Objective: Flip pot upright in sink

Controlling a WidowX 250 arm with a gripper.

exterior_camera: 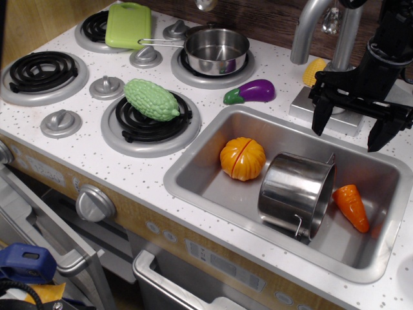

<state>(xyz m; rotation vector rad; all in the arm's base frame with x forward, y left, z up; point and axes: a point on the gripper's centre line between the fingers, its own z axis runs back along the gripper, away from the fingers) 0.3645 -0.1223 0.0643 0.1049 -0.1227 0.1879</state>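
Observation.image looks down on the table [271,123], a white speckled toy kitchen top, with the sink [193,169] set toward its near right corner. Inside the sink the pot [295,188] lies on its side, tilted, its open mouth turned to the right and mostly hidden from this angle; one thin wire handle shows at its lower rim. An orange pumpkin [242,157] sits just beside the pot on the left, and an orange carrot [352,206] lies just beside it on the right, partly hidden behind the rim. Above the sink's far right rim hangs the tool [355,126], its two dark fingers spread apart and holding nothing, well clear of the pot. The arm above it is cut off by the right edge. Behind the tool stands a faucet [311,29], its top cropped, with a yellow item [313,71] half hidden beside it. Farther back sit a purple eggplant [257,91], a saucepan [216,50], a green bumpy vegetable [151,99] and a green cutting board [128,24].
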